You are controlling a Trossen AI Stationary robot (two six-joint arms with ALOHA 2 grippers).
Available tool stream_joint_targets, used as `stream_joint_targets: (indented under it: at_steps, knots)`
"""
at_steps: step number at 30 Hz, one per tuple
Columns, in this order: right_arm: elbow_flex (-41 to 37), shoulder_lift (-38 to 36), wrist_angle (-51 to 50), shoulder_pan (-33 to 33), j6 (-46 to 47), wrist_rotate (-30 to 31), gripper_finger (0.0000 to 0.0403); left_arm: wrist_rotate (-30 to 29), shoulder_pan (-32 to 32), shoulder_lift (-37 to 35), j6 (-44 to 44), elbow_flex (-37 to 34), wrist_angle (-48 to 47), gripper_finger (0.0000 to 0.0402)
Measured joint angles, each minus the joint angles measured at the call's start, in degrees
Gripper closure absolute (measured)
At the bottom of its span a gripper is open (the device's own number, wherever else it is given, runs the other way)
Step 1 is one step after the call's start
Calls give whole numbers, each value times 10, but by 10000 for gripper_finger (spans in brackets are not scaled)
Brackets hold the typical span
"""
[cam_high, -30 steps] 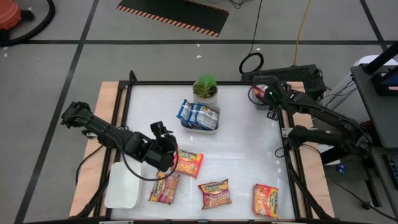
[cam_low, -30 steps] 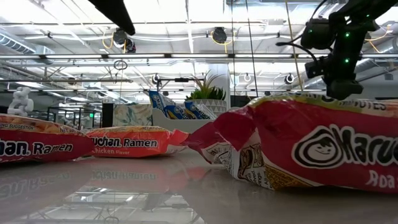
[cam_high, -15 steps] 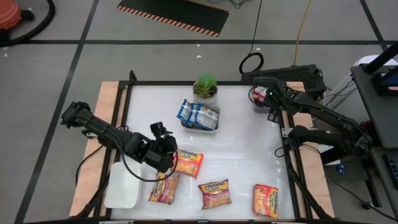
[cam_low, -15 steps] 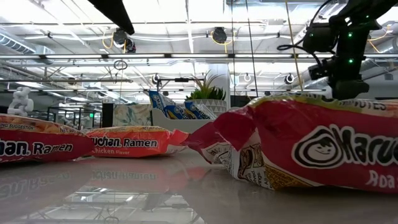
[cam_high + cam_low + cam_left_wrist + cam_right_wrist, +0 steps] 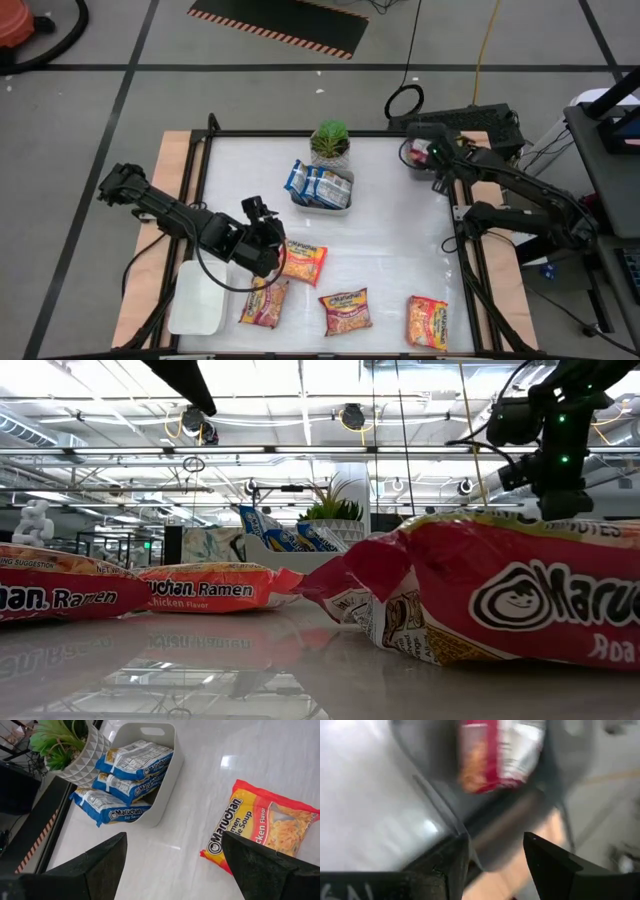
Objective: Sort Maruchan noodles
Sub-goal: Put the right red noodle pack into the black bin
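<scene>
Grey floor [image 5: 250, 95] crossed by dark lines, a black mat with striped orange edge [image 5: 280, 22] up top. Yellow cable [image 5: 484, 45] trailing across. Beyond the table, bright ceiling lights [image 5: 300, 385], pipes, open workshop.

- High view: the whole table [image 5: 380, 250] is seen from above at a slant, at a distance.
- Low view: set at tabletop level, close behind a red packet [image 5: 520, 595], facing the room.
- Left wrist view: angled down, near the white bin [image 5: 160, 780] and potted plant [image 5: 67, 747], both shared with the high and low views.
- Right wrist view: blurred, held close to the table's corner.
</scene>
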Motion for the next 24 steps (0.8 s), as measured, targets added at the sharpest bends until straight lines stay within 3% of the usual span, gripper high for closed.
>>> stream_joint_targets:
  at_steps: [3,5,12,18,24]
  knots:
    - [0,-1,-12,0,2,84,222,0,0,0,1,0,0,73]
    - [1,-5,-13,-1,1,100,222,0,1,0,1,0,0,73]
    - [33,-22,-1,0,3,-28,222,0,1,0,1,0,0,73]
    - [45,-23,23,0,15,-66,222,0,1,0,1,0,0,73]
    - [45,-15,21,0,48,-144,222,0,1,0,-3,0,0,73]
